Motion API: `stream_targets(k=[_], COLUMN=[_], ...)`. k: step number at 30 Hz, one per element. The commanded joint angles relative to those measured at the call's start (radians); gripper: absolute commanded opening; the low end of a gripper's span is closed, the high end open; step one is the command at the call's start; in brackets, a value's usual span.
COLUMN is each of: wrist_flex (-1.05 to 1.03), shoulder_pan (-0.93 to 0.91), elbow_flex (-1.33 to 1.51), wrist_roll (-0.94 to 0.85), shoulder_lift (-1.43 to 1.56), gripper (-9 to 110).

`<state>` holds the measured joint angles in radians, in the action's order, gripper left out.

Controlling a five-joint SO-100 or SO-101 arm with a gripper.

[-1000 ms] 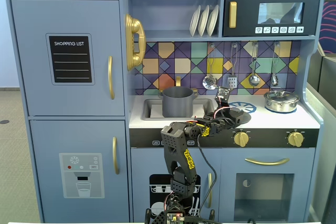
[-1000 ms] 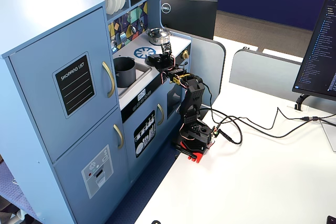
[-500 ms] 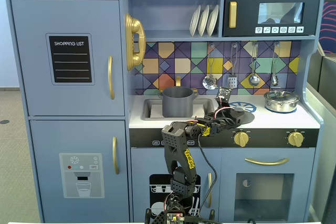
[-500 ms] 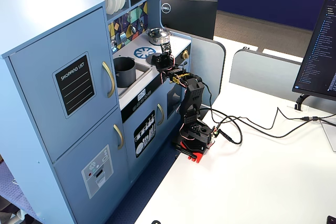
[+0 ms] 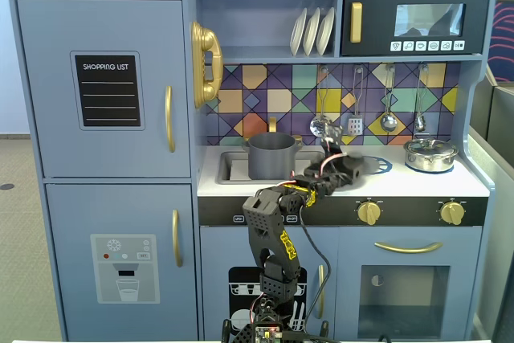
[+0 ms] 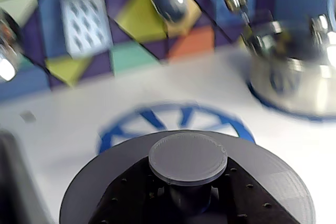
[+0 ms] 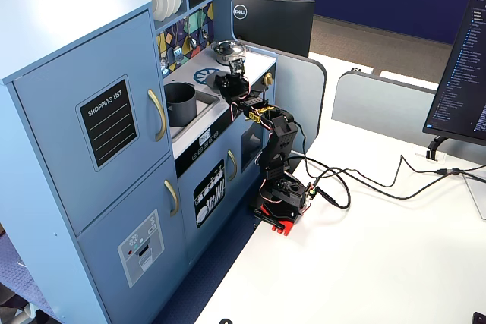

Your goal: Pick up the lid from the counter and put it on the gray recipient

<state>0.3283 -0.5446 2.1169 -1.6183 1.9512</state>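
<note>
The lid [image 6: 262,167] is a flat dark gray disc with a round knob on top. My gripper [image 6: 189,195] is shut on the stem under the knob, with black fingers [image 6: 131,200] on either side. In a fixed view the lid [image 5: 351,163] sits in my gripper [image 5: 337,168] at the blue-and-white burner print [image 5: 379,165], to the right of the gray pot [image 5: 271,156]. The pot stands open and upright in the sink. I cannot tell whether the lid touches the counter. Another fixed view shows the pot [image 7: 180,104] and my gripper [image 7: 228,81].
A shiny silver lidded pot [image 5: 430,153] stands on the right burner, and it also shows in the wrist view [image 6: 294,72]. Utensils [image 5: 389,120] hang on the tiled back wall above the counter. The white counter [image 5: 418,185] runs between the sink and the silver pot.
</note>
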Motion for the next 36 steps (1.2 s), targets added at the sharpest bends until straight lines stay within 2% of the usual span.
stream_targets(k=[1,14,25,36], wrist_flex=[-0.063,-0.336,-0.362,-0.328], shoulder_pan=[0.044,0.328,0.486,0.532], elbow_flex=[-0.135,-0.291,-0.21,-0.167], wrist_roll=[-0.002,-0.003,-0.031,-0.026], shoulder_lift=[0.126,0.284,0.313,0.267], gripper=[0,0,0,0])
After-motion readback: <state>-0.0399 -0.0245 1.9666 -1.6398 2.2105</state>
